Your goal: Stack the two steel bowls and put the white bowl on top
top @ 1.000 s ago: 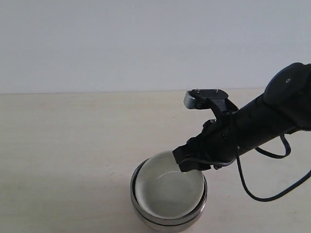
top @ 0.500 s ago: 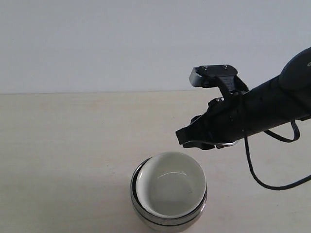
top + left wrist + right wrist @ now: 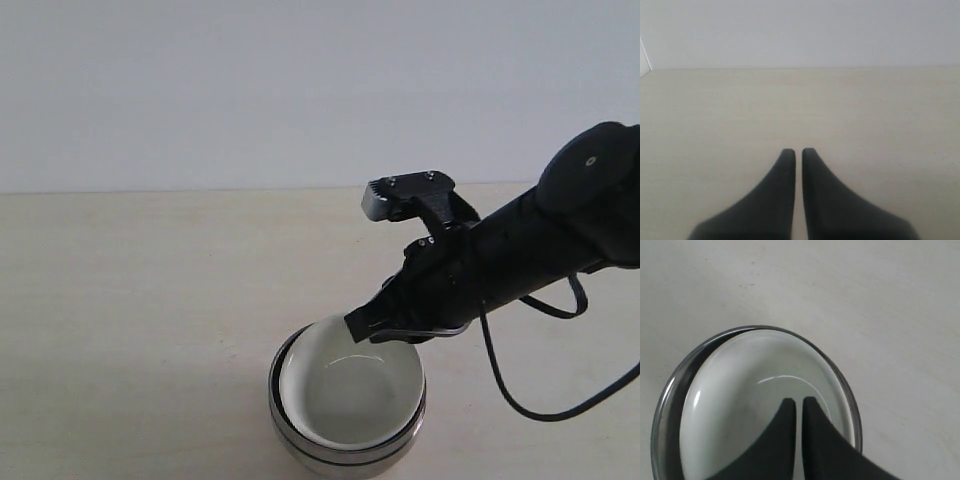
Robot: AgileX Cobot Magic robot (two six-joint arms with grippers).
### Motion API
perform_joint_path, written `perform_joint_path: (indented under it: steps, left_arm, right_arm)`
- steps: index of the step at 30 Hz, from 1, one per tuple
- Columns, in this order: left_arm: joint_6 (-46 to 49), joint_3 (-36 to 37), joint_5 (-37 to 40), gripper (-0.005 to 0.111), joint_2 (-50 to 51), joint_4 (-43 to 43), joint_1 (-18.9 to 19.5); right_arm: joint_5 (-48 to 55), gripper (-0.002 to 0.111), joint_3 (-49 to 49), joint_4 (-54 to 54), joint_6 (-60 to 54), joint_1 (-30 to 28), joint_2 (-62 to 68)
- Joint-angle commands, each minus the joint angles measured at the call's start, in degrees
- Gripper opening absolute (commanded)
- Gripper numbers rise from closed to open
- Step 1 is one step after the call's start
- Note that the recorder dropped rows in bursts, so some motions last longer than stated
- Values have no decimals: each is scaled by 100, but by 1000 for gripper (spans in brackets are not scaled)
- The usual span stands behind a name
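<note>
The white bowl [image 3: 345,395] sits slightly tilted inside the stacked steel bowls [image 3: 345,455] near the table's front edge; only steel rims and lower sides show. In the right wrist view the white bowl [image 3: 740,405] leaves a dark gap inside the steel rim [image 3: 670,390] on the left. My right gripper [image 3: 362,325] hovers over the white bowl's far rim, shut and empty; its fingertips [image 3: 788,405] point into the bowl. My left gripper [image 3: 796,152] is shut with nothing in it, over bare table; it is out of the exterior view.
A pale wooden table [image 3: 150,280] spreads to the left and behind the stack, against a plain white wall. A black cable [image 3: 520,390] hangs from the right arm beside the bowls.
The right gripper rose away from the bowl half a second ago, then came back down and left to hover over its far rim. The bowls stayed in place.
</note>
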Motion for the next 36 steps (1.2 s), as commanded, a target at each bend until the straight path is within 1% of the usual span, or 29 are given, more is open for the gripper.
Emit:
perform_joint_path:
  steps: [1,7,13,19,24,32,36]
  left_arm:
    - [-73,25,4,4,-16,-38,19]
    - [-73,25,4,4,-16,-38,19]
    - [-73,25,4,4,-16,-38,19]
    - [-73,25,4,4,-16,-38,19]
    - [-73,25,4,4,-16,-38,19]
    - [-73,25,4,4,-16,-38,19]
    - [-73,25,4,4,-16,-38,19]
  right_arm:
    - [-402,0,-20,5,-62,164,116]
    - [-480,0,-20,5,-62,164,113]
    - [-1005,0,-33,-6,-194,164,9]
    - [-867,0,-20,-98,-202,164,207]
    - [-989,0,-20,-124,-202,164,364]
    - [-964,0,-20,-124,-202,164,-62]
    - [-589,0,-20,-41,-154,164,-298]
